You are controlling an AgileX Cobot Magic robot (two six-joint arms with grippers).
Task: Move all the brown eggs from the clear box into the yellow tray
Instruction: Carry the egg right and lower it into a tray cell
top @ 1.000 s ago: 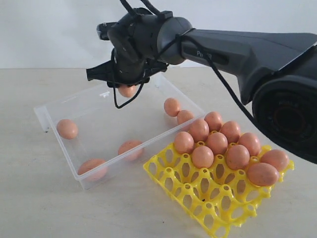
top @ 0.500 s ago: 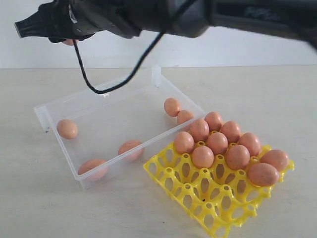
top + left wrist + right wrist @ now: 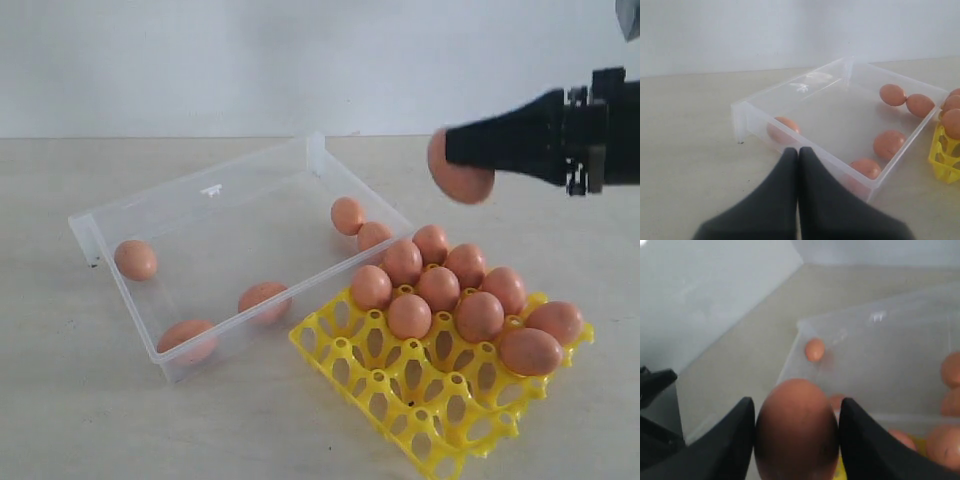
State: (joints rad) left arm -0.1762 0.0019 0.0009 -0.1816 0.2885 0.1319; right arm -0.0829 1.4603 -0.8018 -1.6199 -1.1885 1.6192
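Note:
My right gripper (image 3: 452,152) reaches in from the right, shut on a brown egg (image 3: 462,180) held in the air above the far side of the yellow tray (image 3: 400,400). In the right wrist view that egg (image 3: 796,432) fills the gap between the black fingers (image 3: 737,435). Several brown eggs (image 3: 438,287) fill the tray's far cups; its near cups are bare. The clear box (image 3: 215,245) on the left holds several eggs (image 3: 135,259). My left gripper (image 3: 798,150) is shut on nothing, held above the table, well back from the box. It is out of the exterior view.
The box and tray lie side by side on a pale tabletop (image 3: 90,420), the tray's corner against the box's long wall. A white wall (image 3: 300,60) rises behind the table. Bare tabletop lies in front of the box and to its left.
The right arm lifted the egg out of the box, swung up past the upper left, and now holds it at the right above the tray.

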